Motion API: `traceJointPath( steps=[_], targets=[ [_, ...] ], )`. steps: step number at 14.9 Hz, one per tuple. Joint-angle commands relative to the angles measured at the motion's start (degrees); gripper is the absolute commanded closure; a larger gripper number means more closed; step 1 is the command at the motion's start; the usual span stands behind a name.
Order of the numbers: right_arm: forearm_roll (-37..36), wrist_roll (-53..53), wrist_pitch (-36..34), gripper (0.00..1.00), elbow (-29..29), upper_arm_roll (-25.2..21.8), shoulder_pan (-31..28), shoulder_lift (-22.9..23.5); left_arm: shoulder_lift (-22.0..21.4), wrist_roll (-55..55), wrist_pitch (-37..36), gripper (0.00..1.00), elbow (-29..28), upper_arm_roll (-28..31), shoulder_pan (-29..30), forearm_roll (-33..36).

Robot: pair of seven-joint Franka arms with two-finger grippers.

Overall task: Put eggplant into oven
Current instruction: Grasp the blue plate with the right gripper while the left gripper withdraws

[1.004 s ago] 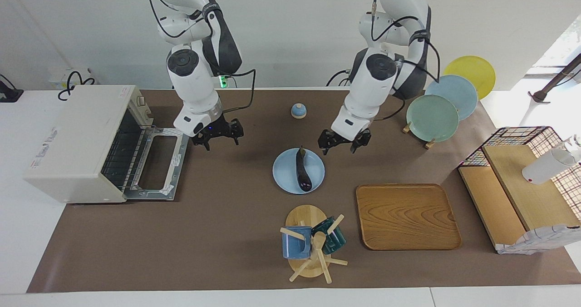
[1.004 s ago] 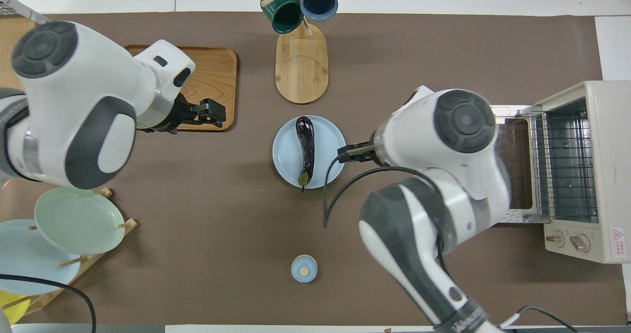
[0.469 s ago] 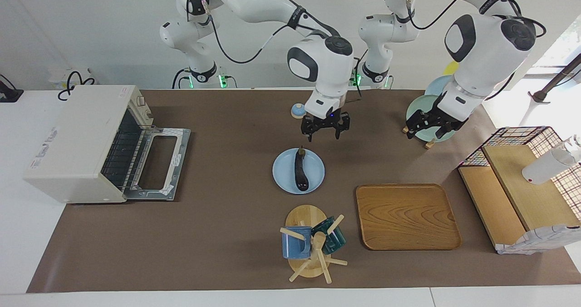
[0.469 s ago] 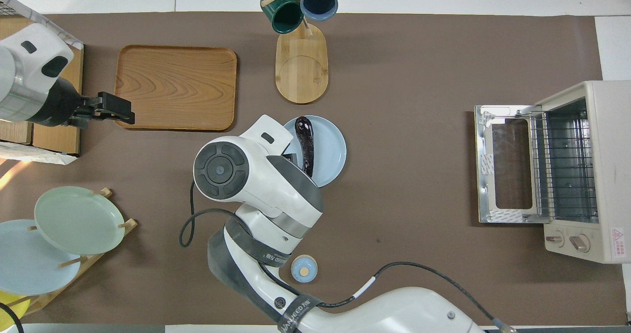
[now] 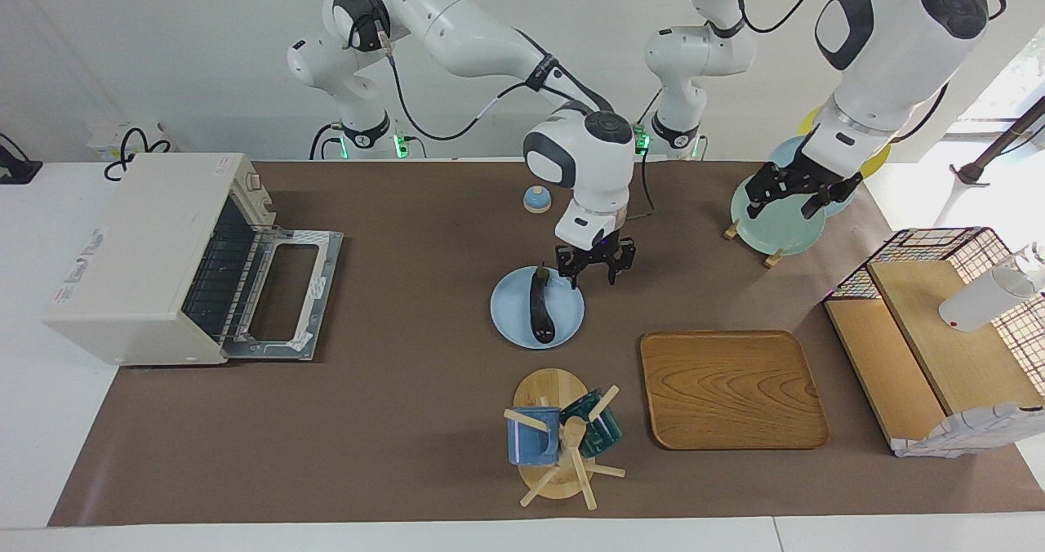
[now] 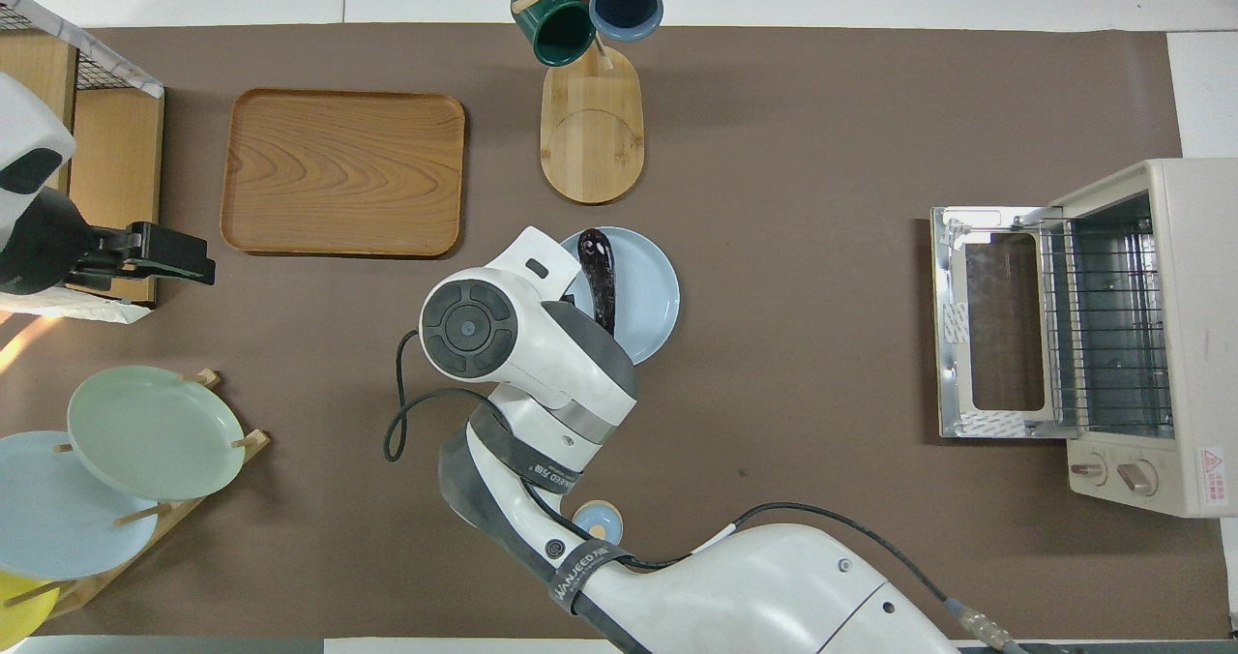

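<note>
Reach comes first: my right arm stretches from its base out over the middle of the table, elbow high, wrist turned straight down, so that my right gripper (image 5: 595, 269) hangs over the rim of the blue plate (image 5: 567, 323) at the edge nearer the left arm's end. Its fingers (image 5: 614, 271) are about half open and point downward, holding nothing and touching nothing that I can make out. The eggplant (image 5: 538, 305) lies along the plate's middle, just beside my open fingers, its stem tip toward the robots. The oven (image 5: 135, 254) sits at the right arm's end of the table, well apart from the plate, with its door dropped open. My left gripper (image 5: 798, 194) waits raised between the plate rack (image 5: 770, 254) and the wooden tray, fingers apart and empty.
</note>
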Motion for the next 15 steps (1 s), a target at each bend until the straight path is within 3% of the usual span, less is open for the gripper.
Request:
traceJointPath(
  steps=[1, 5, 10, 12, 15],
  targets=[
    [-1.68, 0.31, 4.68, 0.66, -6.0, 0.29, -0.26, -1.49, -0.97, 1.48, -0.77, 0.0, -0.92, -0.12, -0.74, 3.39],
    [-1.77, 0.31, 5.92, 0.67, -7.86, 0.29, -0.26, -2.02, -1.32, 1.84, -1.4, 0.0, -1.45, -0.3, -1.8, 4.55],
    [-3.08, 0.13, 5.4, 0.7, -8.13, 0.29, -0.26, -2.11, -0.97, 2.19, -0.87, 0.0, -0.66, -4.95, 4.0, 4.55],
    [-3.26, 0.13, 5.05, 1.0, -7.95, 0.29, -0.35, -2.11, -0.79, 2.8, -0.86, 0.0, -0.66, -5.13, 4.7, 4.46],
    [-9.2, -0.3, -2.91, 1.0, -4.28, 0.29, -0.26, -2.63, -0.79, 2.8, -0.86, 0.0, -0.74, -5.04, 4.71, 4.46]
  ],
)
